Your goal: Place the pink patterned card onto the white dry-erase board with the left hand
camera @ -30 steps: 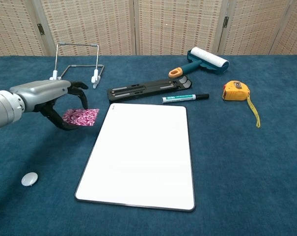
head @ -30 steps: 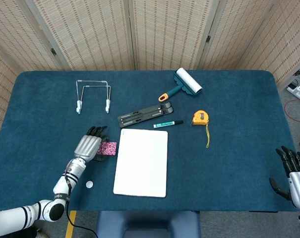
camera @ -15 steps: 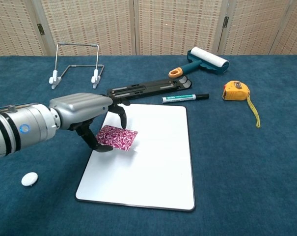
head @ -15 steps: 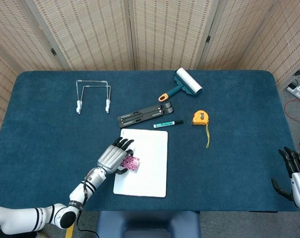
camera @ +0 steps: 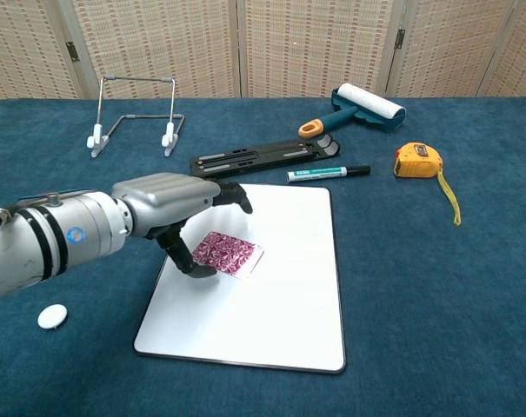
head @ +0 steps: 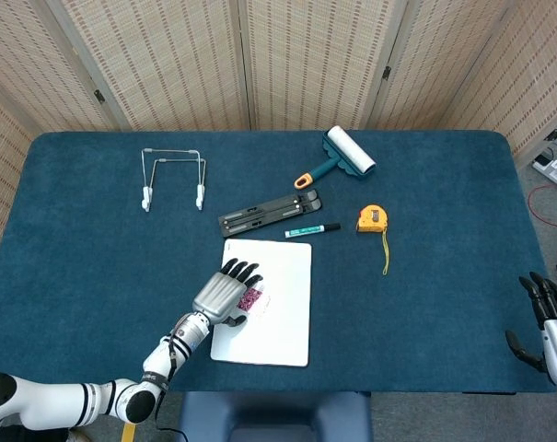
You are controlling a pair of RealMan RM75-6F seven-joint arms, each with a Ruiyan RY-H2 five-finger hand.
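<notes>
1. Your left hand (camera: pixel 171 204) is over the near-left part of the white dry-erase board (camera: pixel 280 295). It has let go of the pink patterned card (camera: pixel 229 253), thumb and fingers open around the card's left edge.
2. The card lies flat on the board's left half.
3. Judge the card as thin and very light, probably stiff paper or plastic. It should hold its shape under a light pinch, and a hard squeeze could bend it.
4. The board looks smooth and glossy, so a flat card may slide on it and would be awkward to pick up again. If you do pick it up, hold it by one edge.
5. Because it weighs so little, it may cling to the fingers (head: pixel 241 271) as you draw the hand away, so let it stay flat.
6. Your right hand (head: pixel 547 322) hovers at the table's far right edge, its fingers apart and holding nothing.
</notes>
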